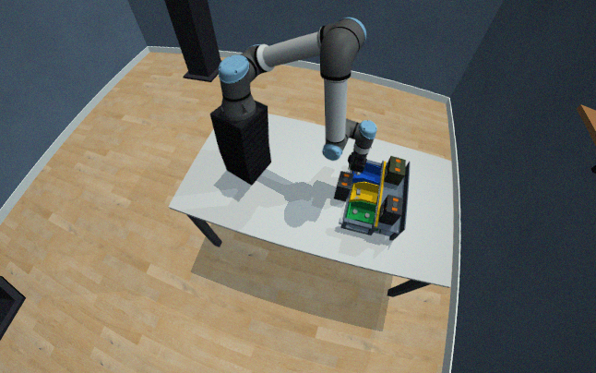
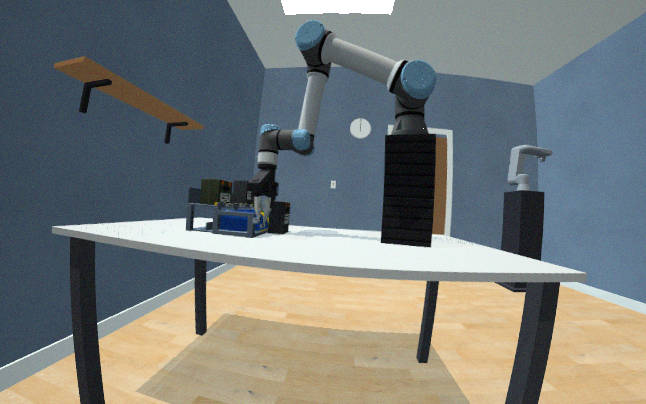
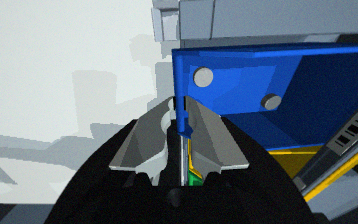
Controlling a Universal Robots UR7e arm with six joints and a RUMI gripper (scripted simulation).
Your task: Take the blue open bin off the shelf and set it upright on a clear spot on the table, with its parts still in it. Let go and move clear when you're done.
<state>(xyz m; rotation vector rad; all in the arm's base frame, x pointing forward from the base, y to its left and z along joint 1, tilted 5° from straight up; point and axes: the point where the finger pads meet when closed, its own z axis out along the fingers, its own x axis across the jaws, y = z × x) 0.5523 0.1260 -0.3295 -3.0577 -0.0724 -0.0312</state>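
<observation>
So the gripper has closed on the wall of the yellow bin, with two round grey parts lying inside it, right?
Not quite: the bin is blue, not yellow. The wrist view shows the gripper closed on the wall of the blue bin, with two round grey parts lying inside it. The yellow bin sits next to it on the shelf, untouched.

Dark box [image 1: 343, 186] crowds blue bin [image 1: 369, 172]; table [image 1: 286, 152] leftward open.

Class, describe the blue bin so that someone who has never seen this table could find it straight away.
On the white table stands a low grey shelf holding a row of three open bins. The blue bin is the end one nearest the arm, beside the yellow bin. It alone has the gripper shut on its side wall, and two grey round parts lie inside.
</observation>
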